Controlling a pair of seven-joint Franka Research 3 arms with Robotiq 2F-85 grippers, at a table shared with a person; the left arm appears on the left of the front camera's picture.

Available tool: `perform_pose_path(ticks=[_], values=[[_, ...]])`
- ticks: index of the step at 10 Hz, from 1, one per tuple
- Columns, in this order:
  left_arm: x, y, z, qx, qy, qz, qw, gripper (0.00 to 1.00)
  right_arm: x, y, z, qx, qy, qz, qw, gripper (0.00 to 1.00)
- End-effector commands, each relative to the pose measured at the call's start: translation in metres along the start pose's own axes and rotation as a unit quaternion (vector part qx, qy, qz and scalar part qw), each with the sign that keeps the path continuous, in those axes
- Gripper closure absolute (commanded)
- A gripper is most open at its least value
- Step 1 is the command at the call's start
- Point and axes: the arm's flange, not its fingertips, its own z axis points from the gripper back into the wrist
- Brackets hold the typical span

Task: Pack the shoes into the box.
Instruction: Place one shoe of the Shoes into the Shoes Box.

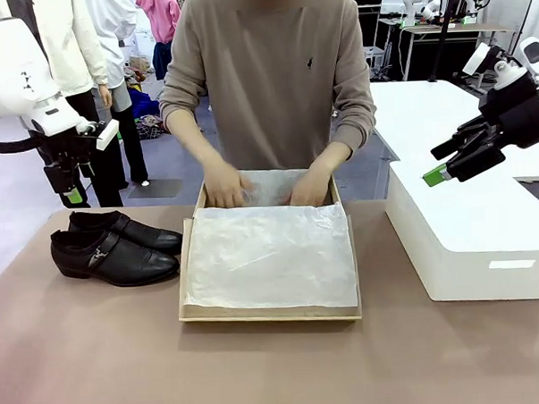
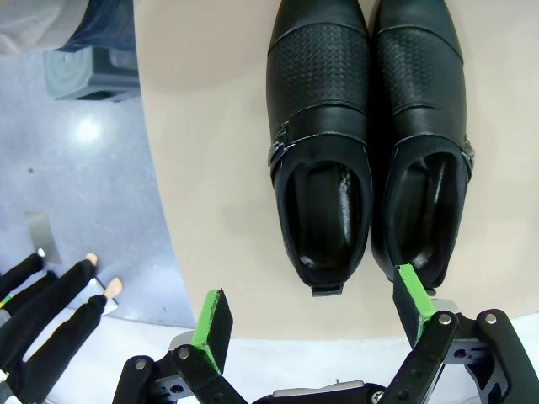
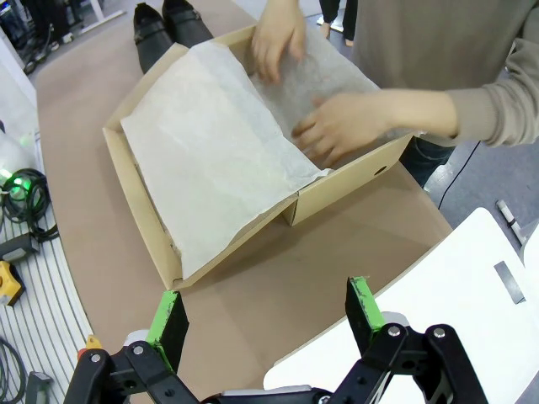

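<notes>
Packing task at an early stage. The shoes (image 1: 117,249) stand as a pair, side by side and touching, on the surface (image 1: 97,353) at the robot's left, just beside the box (image 1: 188,290) but outside it. Neither shoe is in the box or in any grip. The box lies open at the middle of the surface, with its flap laid down toward the robot. A sheet of white tissue paper (image 1: 267,256) covers the flap and runs up into the far part of the box. There the person's two hands (image 1: 222,184) rest on the paper, apparently arranging the lining.

The left tool (image 2: 312,307) hangs above the heel end of the shoes, its green pads (image 2: 212,324) spread wide and touching nothing. The right tool (image 3: 265,307) is raised over the gap between the box and a white block (image 1: 468,238) at the robot's right. It is likewise spread wide and empty.

Done: the box is open and lined. Left: both shoes must be grasped, carried across and laid inside. Folding the paper over them and shutting the flap would probably follow. The left tool appears best placed for the first pick.
</notes>
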Motion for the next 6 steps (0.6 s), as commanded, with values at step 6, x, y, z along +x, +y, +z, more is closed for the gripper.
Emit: perform_pose_path(ticks=[6], values=[[-0.002, 0.031, -0.036, -0.009, 0.022, 0.022, 0.999, 0.00, 0.000, -0.004, -0.001, 0.006, -0.015, 0.012, 1.000, 0.00]])
